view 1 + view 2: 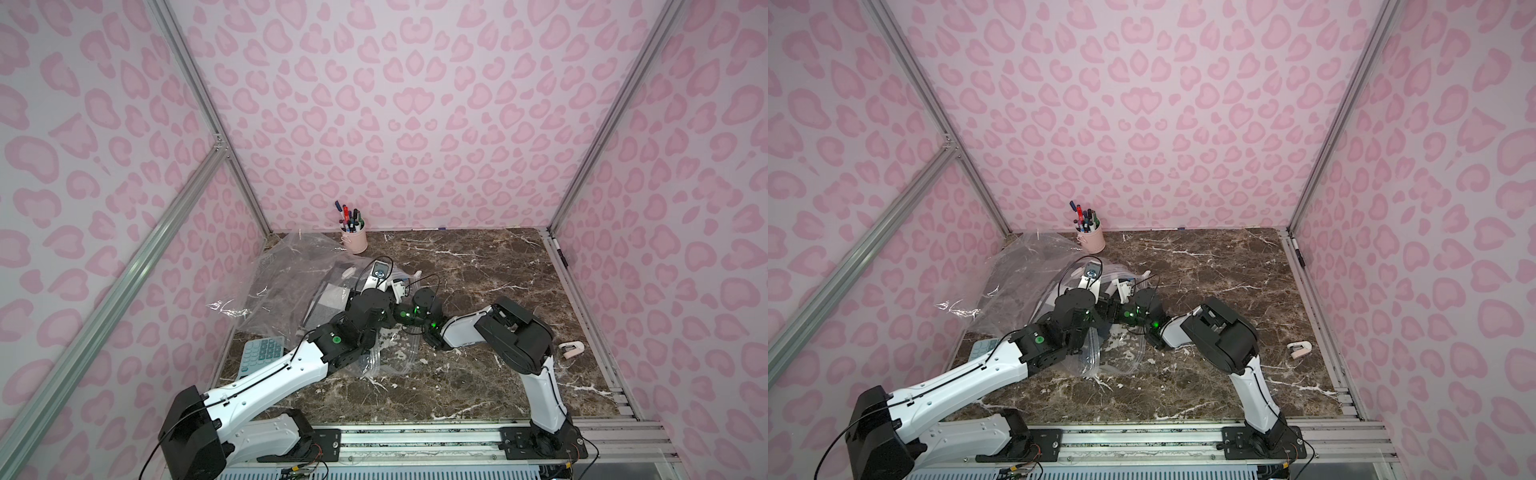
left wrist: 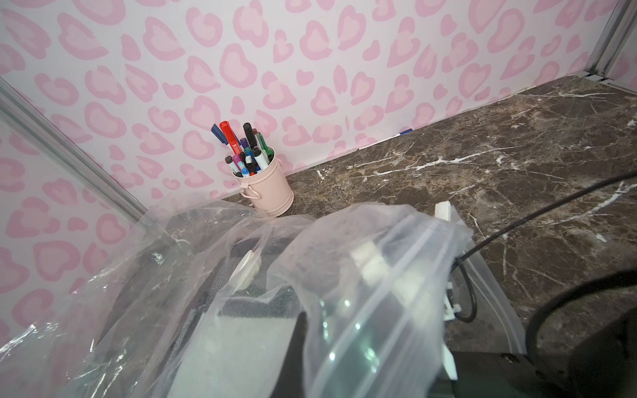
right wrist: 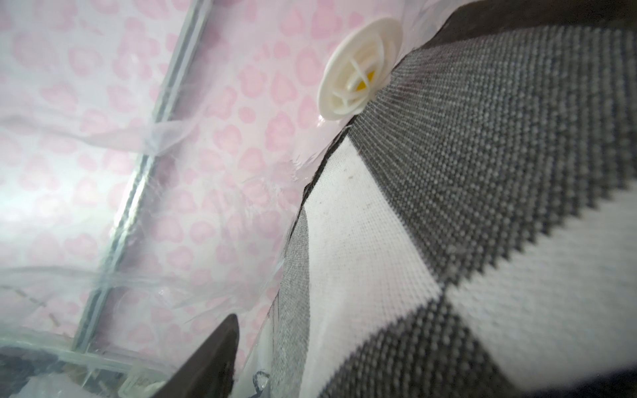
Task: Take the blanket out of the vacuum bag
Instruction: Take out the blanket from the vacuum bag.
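The left tool (image 2: 324,337) is clamped shut under a lifted fold of the vacuum bag (image 1: 282,282), seemingly pinching its mouth open. The right tool (image 3: 303,365) reaches inside, one dark finger (image 3: 215,351) beside the checked blanket (image 3: 482,172); whether it grips, I cannot tell. The blanket lies inside the bag on the tabletop (image 1: 478,270), against the valve (image 3: 362,69), so the pull-out is all left to do, I judge. The pink cup (image 1: 354,243) holds markers (image 1: 348,216).

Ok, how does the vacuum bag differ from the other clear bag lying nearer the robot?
The vacuum bag is crinkled and puffed up; the flat bag lies flat on the table. The vacuum bag holds the checked blanket and carries a round white valve; the flat bag looks empty. Both are clear plastic.
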Controlling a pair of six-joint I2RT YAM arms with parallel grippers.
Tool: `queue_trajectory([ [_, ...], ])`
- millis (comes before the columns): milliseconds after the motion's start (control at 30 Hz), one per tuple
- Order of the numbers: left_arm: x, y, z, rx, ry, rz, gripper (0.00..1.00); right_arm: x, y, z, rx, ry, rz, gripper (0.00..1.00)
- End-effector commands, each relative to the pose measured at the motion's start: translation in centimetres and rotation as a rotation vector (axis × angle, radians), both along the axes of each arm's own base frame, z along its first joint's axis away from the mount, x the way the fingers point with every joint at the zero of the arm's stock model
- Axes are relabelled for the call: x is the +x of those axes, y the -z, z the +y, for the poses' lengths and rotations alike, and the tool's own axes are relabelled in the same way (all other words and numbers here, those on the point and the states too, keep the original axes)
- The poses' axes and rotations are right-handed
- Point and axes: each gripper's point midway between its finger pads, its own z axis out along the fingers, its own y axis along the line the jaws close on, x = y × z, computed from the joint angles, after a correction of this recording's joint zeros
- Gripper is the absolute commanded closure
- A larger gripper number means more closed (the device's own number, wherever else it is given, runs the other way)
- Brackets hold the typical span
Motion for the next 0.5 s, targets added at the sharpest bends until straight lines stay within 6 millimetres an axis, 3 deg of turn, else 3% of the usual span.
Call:
queue_trajectory([
  [0,0.1,0.1,0.0,0.001,-0.007,-0.001,0.96,-0.1,-3.0,0.4,0.089,-0.019,-0.071,0.28],
  [67,0.1,0.1,0.0,-0.002,-0.008,-0.001,0.96,0.2,-3.3,0.8,0.08,-0.022,-0.08,0.28],
  [367,-0.2,0.1,0.1,-0.018,0.004,-0.003,0.96,0.8,1.4,2.0,0.121,-0.052,0.042,0.33],
  [433,-0.2,0.0,0.1,-0.02,0.004,-0.007,0.96,0.9,2.1,2.2,0.107,-0.057,0.043,0.43],
  [467,-0.2,0.0,0.2,-0.015,0.003,-0.006,0.96,1.0,2.3,2.3,0.101,-0.06,0.042,0.56],
])
